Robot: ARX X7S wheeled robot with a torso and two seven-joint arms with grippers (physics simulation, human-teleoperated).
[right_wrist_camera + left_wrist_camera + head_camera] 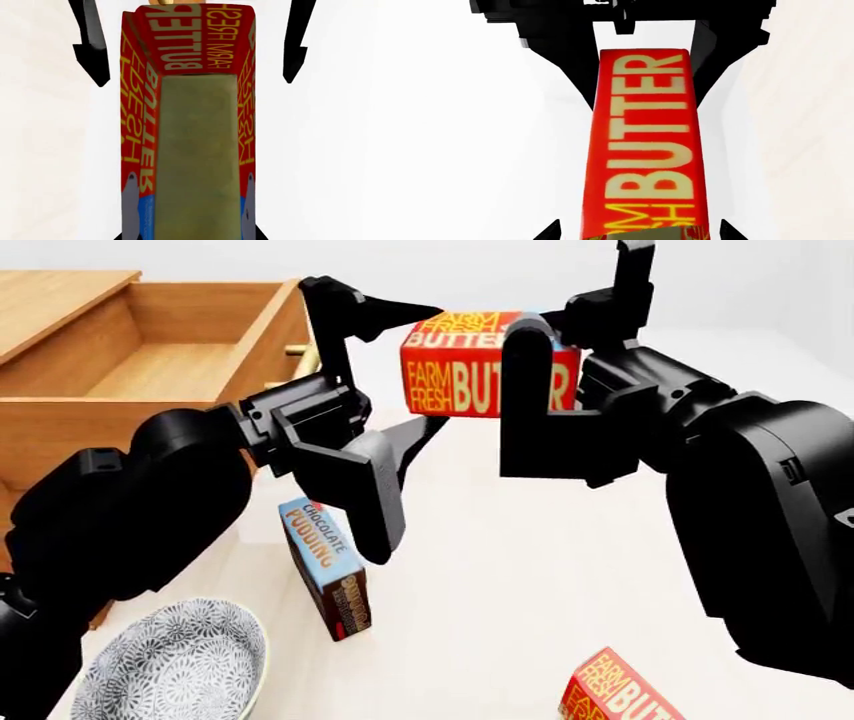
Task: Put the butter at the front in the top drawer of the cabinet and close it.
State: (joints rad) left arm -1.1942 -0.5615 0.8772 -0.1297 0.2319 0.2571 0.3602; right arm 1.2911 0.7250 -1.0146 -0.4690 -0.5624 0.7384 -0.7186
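Note:
The butter [461,385], a red-orange box lettered "FARM FRESH BUTTER", hangs in the air right of the cabinet [54,290]. My right gripper [547,360] is shut on its right end; in the right wrist view the grey pads [130,200] press both sides of the box [197,140]. My left gripper [430,368] stands open, its fingers straddling the box's left end without touching it; white gaps show on both sides of the butter [644,125] in the left wrist view. The top drawer [174,370] is pulled out and holds nothing that I can see.
A second butter box [617,692] lies on the white table at the near right. A blue chocolate pudding box [324,565] stands on edge under my left arm. A patterned bowl [174,665] sits near left. The drawer's brass handle [304,358] is close behind my left gripper.

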